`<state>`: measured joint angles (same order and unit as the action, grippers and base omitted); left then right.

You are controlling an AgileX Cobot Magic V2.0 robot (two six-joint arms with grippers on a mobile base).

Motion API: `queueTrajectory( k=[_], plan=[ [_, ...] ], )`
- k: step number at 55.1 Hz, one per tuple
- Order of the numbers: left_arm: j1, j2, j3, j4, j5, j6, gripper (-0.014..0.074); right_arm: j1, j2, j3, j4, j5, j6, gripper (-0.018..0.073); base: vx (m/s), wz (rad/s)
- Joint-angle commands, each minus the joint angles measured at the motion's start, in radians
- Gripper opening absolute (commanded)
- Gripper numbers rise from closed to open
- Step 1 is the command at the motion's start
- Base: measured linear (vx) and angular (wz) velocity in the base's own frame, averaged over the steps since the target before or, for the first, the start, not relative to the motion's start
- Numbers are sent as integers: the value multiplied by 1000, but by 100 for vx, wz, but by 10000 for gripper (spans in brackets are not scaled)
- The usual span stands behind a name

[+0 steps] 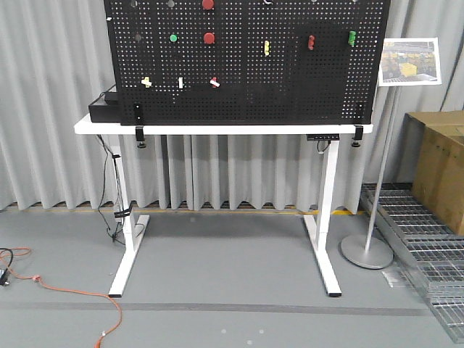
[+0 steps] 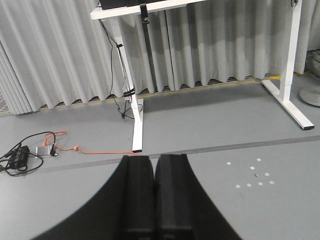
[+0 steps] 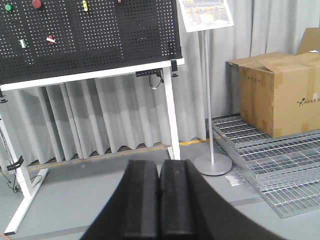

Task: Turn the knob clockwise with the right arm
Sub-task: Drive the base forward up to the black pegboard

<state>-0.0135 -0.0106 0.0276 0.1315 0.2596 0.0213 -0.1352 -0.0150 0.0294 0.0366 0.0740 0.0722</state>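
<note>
task not begun: my right fingers (image 3: pixel 152 186), closed together, hang well apart from the pegboard (image 1: pixel 290 80); the knob's clockwise turn is all left.

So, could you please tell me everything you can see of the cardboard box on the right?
The cardboard box is brown, with tape over its top seam and slightly uneven top flaps. Black lettering, cut off by the picture's edge, marks its front face. It stands upright, apparently on the metal grating, before the grey curtain, right of the sign stand.

Matte black, broad, blocky jaws
</note>
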Motion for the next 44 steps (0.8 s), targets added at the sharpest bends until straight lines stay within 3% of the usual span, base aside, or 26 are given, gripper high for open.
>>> queueTrajectory(
  k=[1,44],
  plan=[
    [-3,-16,27,-7,-78,-1,-7,-5,-2,14,-1,-81,-9,-6,0,-1],
    [-3,-16,27,-7,-78,-1,-7,-5,-2,14,-1,-81,-9,-6,3,-1]
  ],
)
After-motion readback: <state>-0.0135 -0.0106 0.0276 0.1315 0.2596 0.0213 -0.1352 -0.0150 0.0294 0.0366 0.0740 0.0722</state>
